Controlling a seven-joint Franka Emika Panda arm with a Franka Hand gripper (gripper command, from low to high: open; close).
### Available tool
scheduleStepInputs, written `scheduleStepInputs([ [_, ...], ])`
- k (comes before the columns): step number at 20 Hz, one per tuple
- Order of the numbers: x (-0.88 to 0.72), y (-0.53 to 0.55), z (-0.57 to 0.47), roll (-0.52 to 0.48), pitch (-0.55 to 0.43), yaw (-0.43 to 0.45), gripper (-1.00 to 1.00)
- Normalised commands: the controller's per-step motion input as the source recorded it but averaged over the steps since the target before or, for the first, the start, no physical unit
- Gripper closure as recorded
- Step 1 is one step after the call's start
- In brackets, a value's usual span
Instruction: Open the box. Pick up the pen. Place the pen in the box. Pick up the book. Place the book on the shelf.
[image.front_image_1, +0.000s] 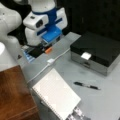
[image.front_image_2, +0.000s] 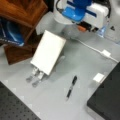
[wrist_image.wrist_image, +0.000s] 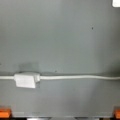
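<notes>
Book (image.front_image_1: 56, 96) nearest camera, propped tilted on metal rack (image.front_image_2: 35, 76), beside shelf (image.front_image_1: 13, 95). Pen (image.front_image_1: 86, 85) flat on table (image.front_image_1: 105, 100), between book and box (image.front_image_1: 96, 51) (lid down, nothing done yet). Gripper (image.front_image_1: 47, 46) at a front view's top left, box toward right. Fingers visible: fully open, nothing held visibly.

I can read no text, label, brand, number or sign anywhere around me. The cover of the book (image.front_image_1: 56, 96) is plain white, the black lid of the box (image.front_image_1: 96, 48) is bare, and the pen (image.front_image_2: 71, 87) shows no lettering. The blue thing (image.front_image_2: 11, 35) under the shelf (image.front_image_2: 23, 11) has pale marks, none legible.
</notes>
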Motion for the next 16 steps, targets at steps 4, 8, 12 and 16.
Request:
scheduleStepInputs([
  [4, -0.01, 0.06, 0.02, 0.133, -0.054, 0.017, -1.0],
  [8, 0.0, 0.2, 0.01, 0.168, -0.066, -0.071, -1.0],
  [12, 0.03, 0.32, 0.0, 0.124, -0.008, -0.058, -1.0],
  [16, 0.13, 0.36, -0.05, 0.072, 0.058, -0.072, -1.0],
])
